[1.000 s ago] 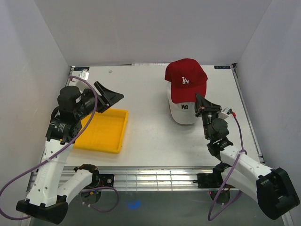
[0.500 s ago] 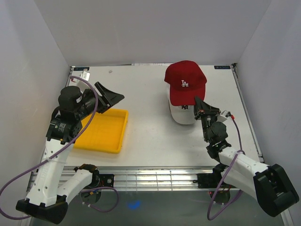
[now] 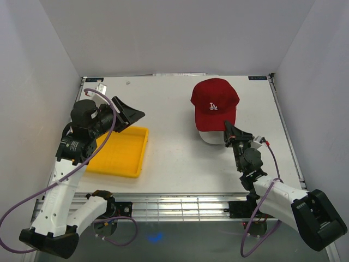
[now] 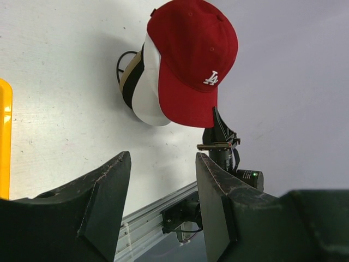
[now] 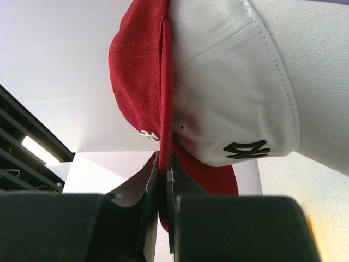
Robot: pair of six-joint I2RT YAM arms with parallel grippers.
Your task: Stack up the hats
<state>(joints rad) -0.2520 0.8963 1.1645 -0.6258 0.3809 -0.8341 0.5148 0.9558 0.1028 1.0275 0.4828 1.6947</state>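
Red hat (image 3: 215, 101), white "LA" logo

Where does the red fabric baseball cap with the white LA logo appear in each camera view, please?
Top external: red cap right of centre, towards the far edge.
Left wrist: red cap top middle.
Right wrist: red cap upper left, brim in the right gripper.
Shared landmark: the white fabric cap beneath it.

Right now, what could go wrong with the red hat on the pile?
The right gripper is pinched shut on the brim of the red LA cap; backing away before opening might drag it off the white NY cap. They top a tall stack of caps, so a tug might tip it all.
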